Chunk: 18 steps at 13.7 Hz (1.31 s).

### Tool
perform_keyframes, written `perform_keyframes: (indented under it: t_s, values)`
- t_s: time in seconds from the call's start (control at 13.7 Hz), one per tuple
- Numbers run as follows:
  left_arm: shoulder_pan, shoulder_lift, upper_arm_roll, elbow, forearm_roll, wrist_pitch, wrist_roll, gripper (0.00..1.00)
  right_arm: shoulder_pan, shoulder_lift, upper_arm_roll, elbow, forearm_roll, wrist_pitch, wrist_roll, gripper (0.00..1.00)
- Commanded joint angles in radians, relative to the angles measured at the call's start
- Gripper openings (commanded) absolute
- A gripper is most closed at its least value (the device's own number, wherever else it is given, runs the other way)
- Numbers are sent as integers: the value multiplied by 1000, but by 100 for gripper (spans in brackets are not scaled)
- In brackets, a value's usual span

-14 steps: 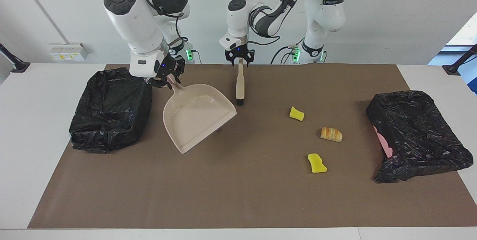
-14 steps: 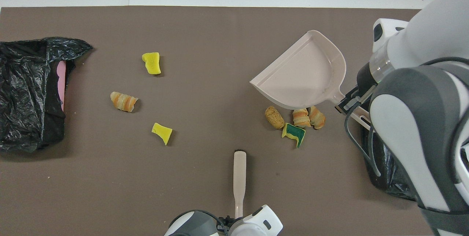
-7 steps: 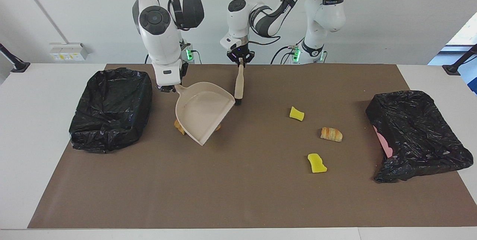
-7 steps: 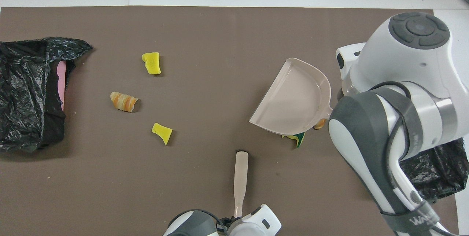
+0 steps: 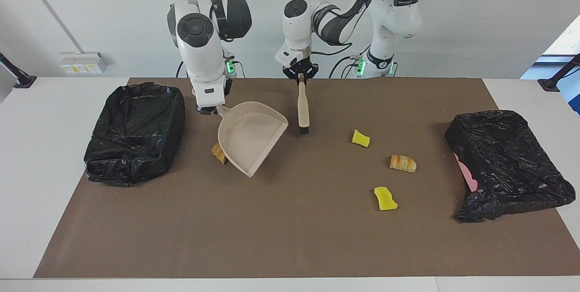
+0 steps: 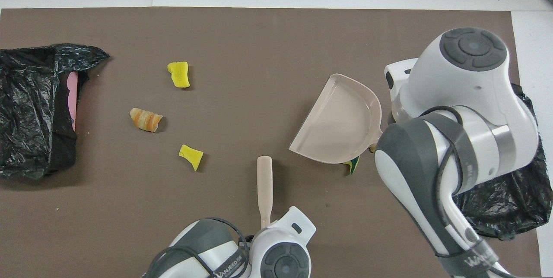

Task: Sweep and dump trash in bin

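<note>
Brown mat (image 5: 290,237): brush (image 5: 302,113) is roughly level, bristles down, clamped in the left gripper (image 5: 300,74). Right gripper (image 5: 209,109), closed on the dustpan (image 5: 249,135) handle, holds its mouth tilted away from the robots.

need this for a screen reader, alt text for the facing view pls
The right claw holds a beige plastic dustpan by its handle, tilted over the brown mat, while the left claw holds a beige brush roughly level beside it. Two yellow sponge chunks and a golden bread piece lie between the brush and a black-bagged bin.
</note>
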<state>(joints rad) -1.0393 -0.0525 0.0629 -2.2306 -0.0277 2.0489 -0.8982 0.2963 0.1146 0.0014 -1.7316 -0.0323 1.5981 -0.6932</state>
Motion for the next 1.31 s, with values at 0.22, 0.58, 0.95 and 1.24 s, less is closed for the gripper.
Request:
perform_keyframes:
  t_s: [0.22,0.58,0.95,1.24]
  values:
    - [269,11,-9,68,43,-58,132,0,78,-43,5,-144,-20,143,38,0]
    - [493,75,-8,184,116,-156,355,0,121,-30,6,-209,-26,253,61,0]
    - [743,109,-8,186,199,-70,583,0,221,51,6,-223,-57,384,63,0]
    - [870,108,-9,164,251,-38,665,0,268,96,6,-218,-67,440,134,0]
